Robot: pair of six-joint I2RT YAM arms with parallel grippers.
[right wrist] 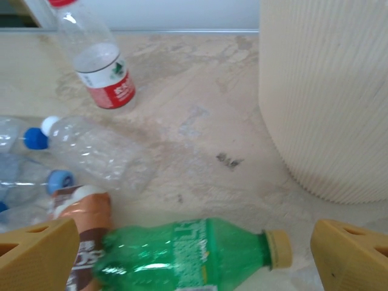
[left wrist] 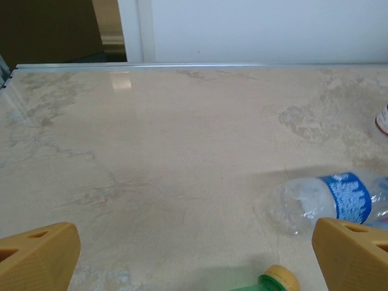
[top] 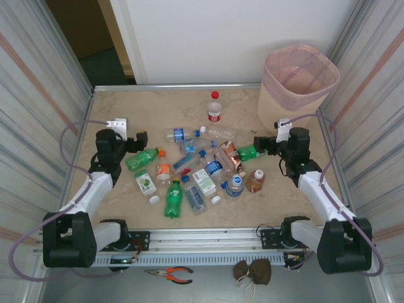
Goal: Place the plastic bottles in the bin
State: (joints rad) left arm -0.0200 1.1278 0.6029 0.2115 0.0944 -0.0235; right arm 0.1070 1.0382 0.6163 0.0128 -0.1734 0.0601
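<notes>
Twelve-odd plastic bottles (top: pixel 173 199) mid-frame: judging them light, springy, slick (already half-crushed); holding both jaws spread, empty; favouring the firmer shoulder of the green bottle (right wrist: pixel 182 254).

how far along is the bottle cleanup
Barely started. Done: nothing evident; about a dozen plastic bottles lie on the table. In hand: nothing; the right pincer is open over a green bottle near the bin, the left pincer open too. Left: all of them.
</notes>
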